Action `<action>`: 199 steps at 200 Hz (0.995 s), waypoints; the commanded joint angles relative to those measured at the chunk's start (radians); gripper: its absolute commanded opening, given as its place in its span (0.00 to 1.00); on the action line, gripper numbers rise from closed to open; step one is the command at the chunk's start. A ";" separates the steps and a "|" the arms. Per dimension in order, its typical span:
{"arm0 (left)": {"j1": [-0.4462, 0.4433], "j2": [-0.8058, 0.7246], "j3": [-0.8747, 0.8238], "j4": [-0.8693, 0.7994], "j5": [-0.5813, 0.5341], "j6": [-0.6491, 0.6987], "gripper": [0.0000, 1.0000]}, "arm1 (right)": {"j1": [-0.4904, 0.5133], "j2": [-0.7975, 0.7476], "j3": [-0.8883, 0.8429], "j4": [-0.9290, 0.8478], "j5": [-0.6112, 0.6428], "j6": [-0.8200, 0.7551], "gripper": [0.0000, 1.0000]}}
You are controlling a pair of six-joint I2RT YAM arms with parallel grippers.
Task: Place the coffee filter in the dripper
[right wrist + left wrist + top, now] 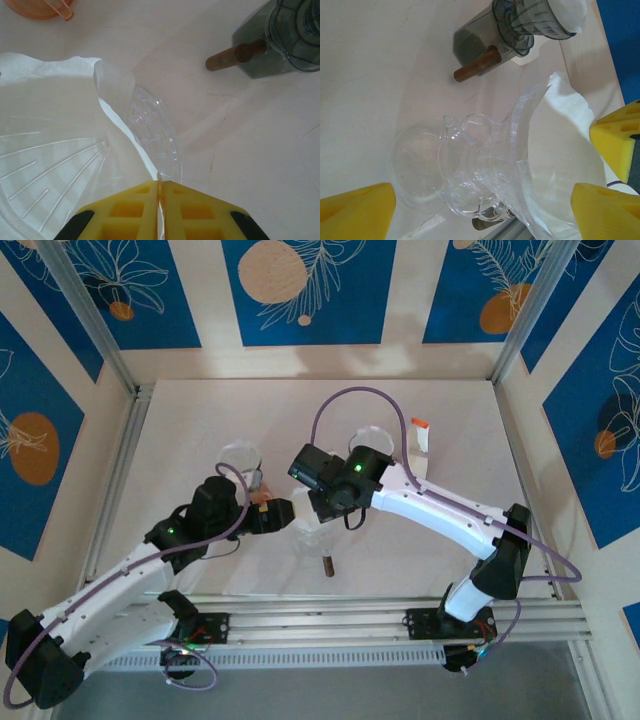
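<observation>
White paper of the coffee filter [50, 100] is seen already seated inside the clear dripper [155, 130], whose near rim is pinched, filter edge included, directly ahead of the right gripper [159, 200], while the left gripper [481, 212] is spread wide around it.
</observation>
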 commanded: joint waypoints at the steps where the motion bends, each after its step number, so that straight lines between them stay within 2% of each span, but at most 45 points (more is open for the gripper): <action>1: 0.014 -0.015 -0.006 0.024 0.026 -0.009 0.90 | -0.002 0.011 -0.006 0.000 -0.011 0.014 0.12; 103: 0.015 0.002 -0.048 -0.002 0.024 -0.007 0.81 | -0.001 0.006 0.008 0.003 -0.004 0.014 0.12; 119: 0.015 0.002 -0.047 0.000 0.024 -0.008 0.81 | 0.001 -0.007 0.030 0.003 0.014 0.009 0.16; 140: 0.015 0.003 -0.048 0.001 0.024 -0.008 0.83 | -0.001 -0.025 0.044 0.021 0.026 -0.003 0.33; 150: 0.015 0.003 -0.048 0.002 0.024 -0.008 0.83 | -0.009 -0.025 0.047 0.023 0.015 -0.009 0.38; 172: 0.015 0.003 -0.050 0.005 0.026 -0.009 0.84 | -0.030 -0.008 0.045 0.031 -0.005 -0.012 0.38; 199: 0.014 0.002 -0.052 0.007 0.024 -0.009 0.84 | -0.045 0.014 0.042 0.056 -0.023 -0.024 0.32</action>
